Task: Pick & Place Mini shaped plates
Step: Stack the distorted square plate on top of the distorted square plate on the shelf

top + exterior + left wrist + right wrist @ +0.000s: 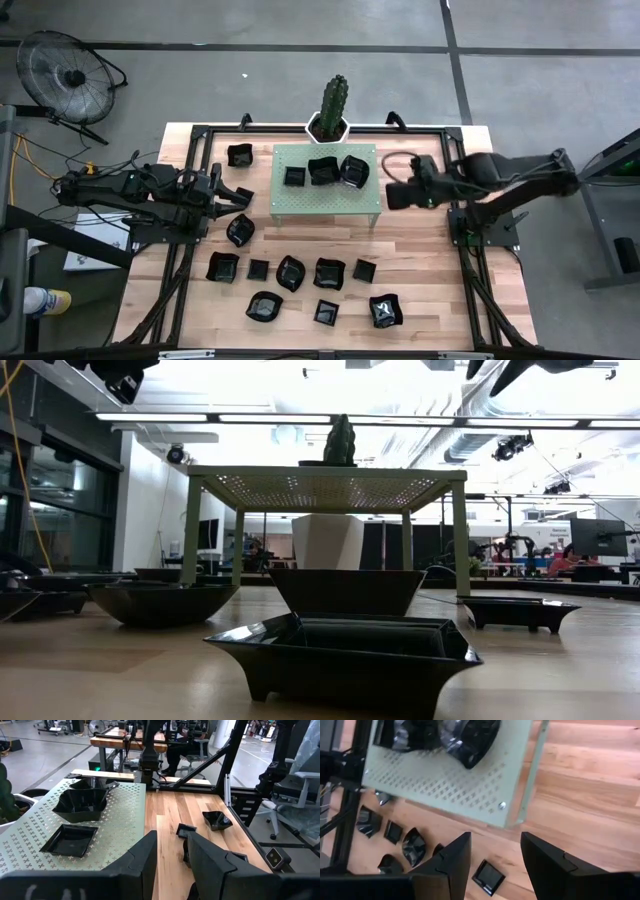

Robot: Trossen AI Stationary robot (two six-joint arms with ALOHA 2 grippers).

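Cataloguing the table at this moment: pale green perforated stand (325, 190) at the back centre, carrying three mini shaped plates (324, 171) in a row along its far half, a small square one (294, 176), a larger wavy one in the middle and a glossy round one (354, 170) at the right end; the row suggests the stand is the drop-off point, filled from one side to the other. Potted cactus (333, 105) stands just behind the stand, apart from the work. Remaining plates: one on the wood (240, 155) beside the stand's left rear corner, one (240, 230) near the left arm's reach, and roughly nine more scattered across the front of the wooden table (420, 250), all resting upright and apart from one another, presumably so that each can be pinched by its rim. Right gripper (398, 192): moving above the bare wood, just past the stand's right edge, fingers (451, 862) apart with nothing between them, judged to be the pose of a placement just made. Left gripper (240, 196): at the stand's left side, fingers (145, 857) parted by a narrow gap and empty, aimed across the stand. Floor fan (68, 72) stands off the table, far left.
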